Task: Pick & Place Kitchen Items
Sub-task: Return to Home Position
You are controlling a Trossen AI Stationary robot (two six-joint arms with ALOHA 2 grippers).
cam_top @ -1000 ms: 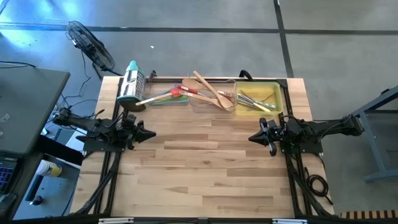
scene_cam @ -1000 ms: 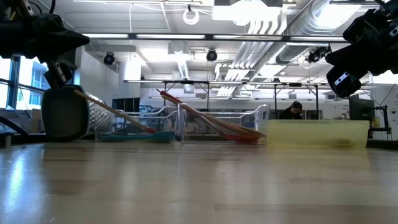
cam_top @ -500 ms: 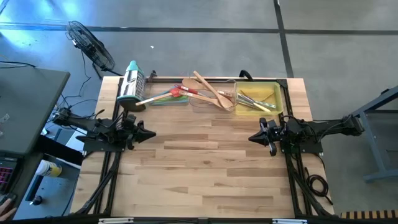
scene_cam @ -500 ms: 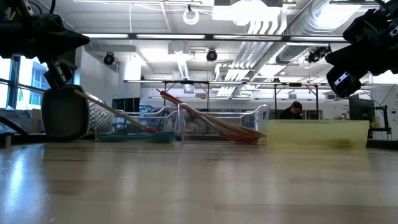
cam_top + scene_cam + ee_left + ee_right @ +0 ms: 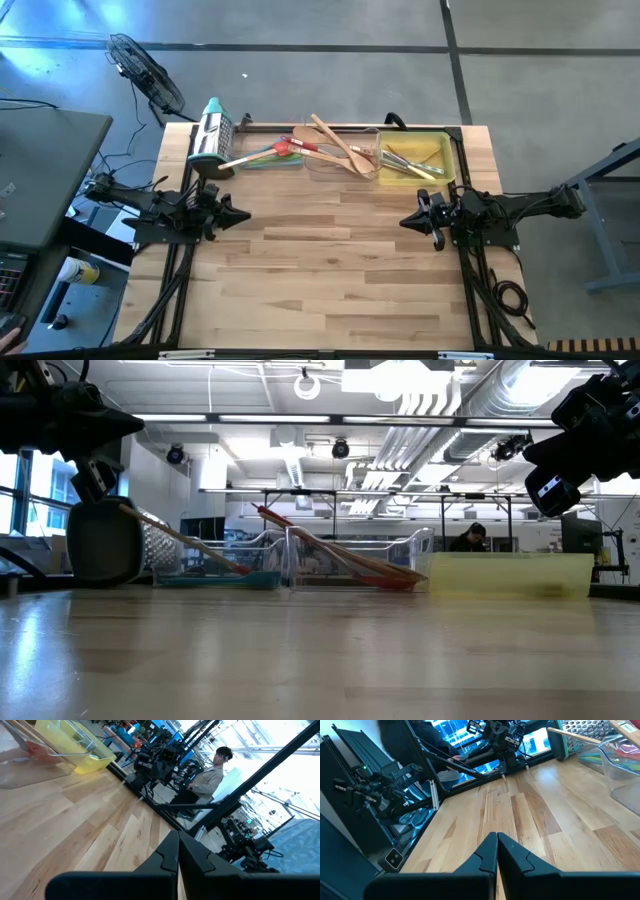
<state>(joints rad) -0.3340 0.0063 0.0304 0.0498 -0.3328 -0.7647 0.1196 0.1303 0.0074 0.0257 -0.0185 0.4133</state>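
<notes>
Resting at mid-height of the overhead frame, the left gripper (image 5: 243, 216) sits near the table's (image 5: 330, 270) left edge and the right gripper (image 5: 405, 222) near its right. Both have fingers pressed together, holding nothing. Utensils (image 5: 335, 150) lie in clear trays (image 5: 318, 172) and a yellow tray (image 5: 447, 140) at upper centre, beside a steel grater (image 5: 212, 135).

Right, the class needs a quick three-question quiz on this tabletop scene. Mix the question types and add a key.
1. True or false: the left gripper is holding something.
2. In the high view, what lies just left of the clear trays? A) box grater B) a mug C) a plate
3. Fill in: the fingers of the right gripper are ____.
Key: 1 false; 2 A; 3 shut.
</notes>
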